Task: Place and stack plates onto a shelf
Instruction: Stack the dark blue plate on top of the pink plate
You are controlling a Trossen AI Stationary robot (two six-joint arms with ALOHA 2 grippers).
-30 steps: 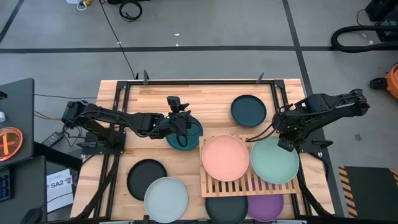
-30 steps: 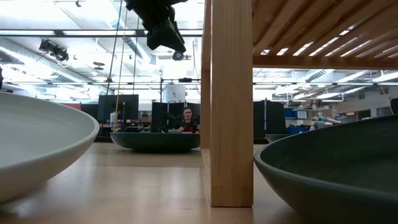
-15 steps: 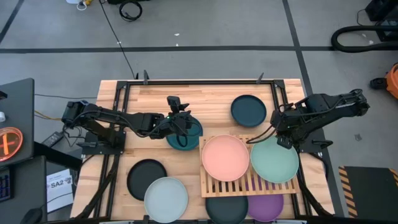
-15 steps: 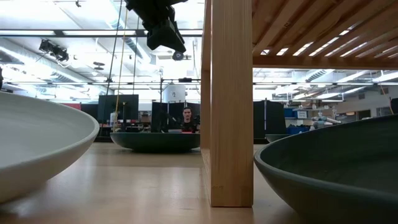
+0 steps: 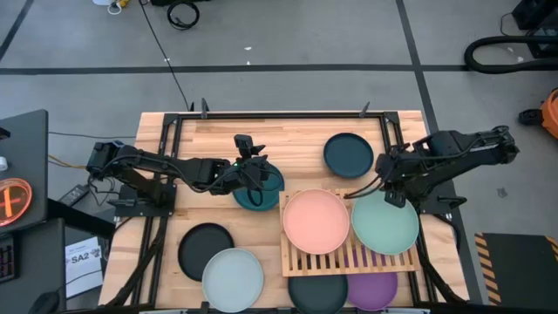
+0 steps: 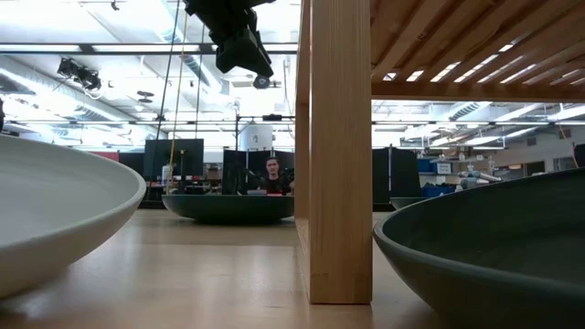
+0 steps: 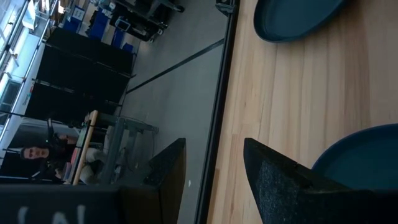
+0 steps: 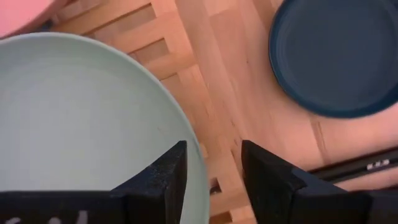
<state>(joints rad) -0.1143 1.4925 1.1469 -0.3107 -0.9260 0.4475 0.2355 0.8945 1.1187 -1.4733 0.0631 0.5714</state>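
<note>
**While both hands stand parted, plates ring the shelf on a pale wood table**

Where the grey floor meets the left edge of the picture, a black desk [image 5: 22, 170] stands beside the butcher-block table [image 5: 218, 139]. Near the front left lie a black plate [image 5: 207, 251] and a pale blue-grey plate [image 5: 233, 279]. The left hand [image 5: 257, 174] hovers over a teal plate [image 5: 270, 185] at mid-table, fingers parted and holding nothing. Farther right, a dark navy plate [image 5: 349, 154] sits near the far edge. The slatted shelf [image 5: 323, 260] carries a pink plate [image 5: 316, 221] and a mint plate [image 5: 384, 225] side by side. The right hand [image 5: 392, 194] hangs at the mint plate's far rim, fingers parted, gripping nothing. Beneath the shelf's near edge show a dark plate [image 5: 317, 292] and a purple plate [image 5: 373, 290]. Across the room, a person [image 6: 271, 176] sits among monitors.
</note>
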